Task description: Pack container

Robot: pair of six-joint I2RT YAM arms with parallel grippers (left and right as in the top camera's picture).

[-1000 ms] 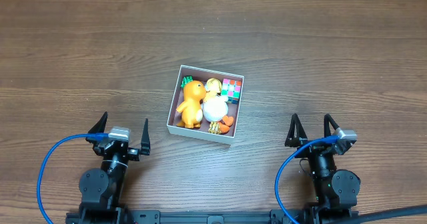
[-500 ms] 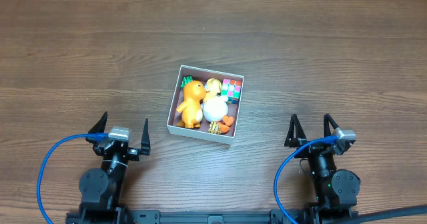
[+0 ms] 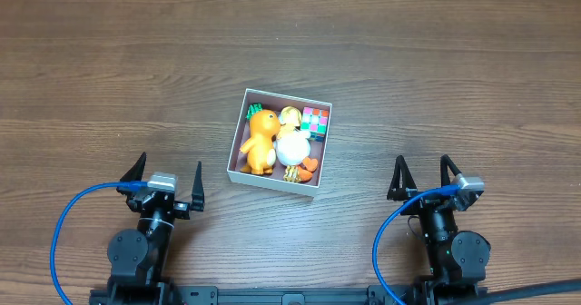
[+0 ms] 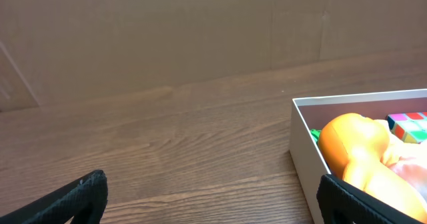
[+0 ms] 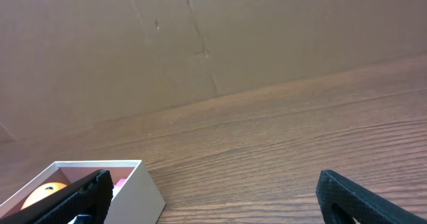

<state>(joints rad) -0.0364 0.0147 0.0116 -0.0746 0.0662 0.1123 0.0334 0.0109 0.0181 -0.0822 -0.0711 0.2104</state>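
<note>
so the container [image 3: 269, 179] is sitting in the middle of the counter [image 3: 454, 60], and it's already holding an orange toy [image 3: 259, 142], a white and yellow one [image 3: 292, 146] and a colourful cube [image 3: 316, 121] in its far right corner. Both arms are sitting at the near edge: the left end effector [image 3: 171, 162] and right end effector [image 3: 422, 160] are hanging spread wide, gripping nothing, well apart from the box. I'm guessing the packing is basically wrapping up, since I'm not seeing any loose toy out on the wood. If another move is coming, it's calling for a long reach forward and inward. The overhead is giving the whole layout, while the wrist views are showing the white walls side-on plus a plain brown board [image 4: 167, 31] standing behind the counter, which the top view isn't catching
</note>
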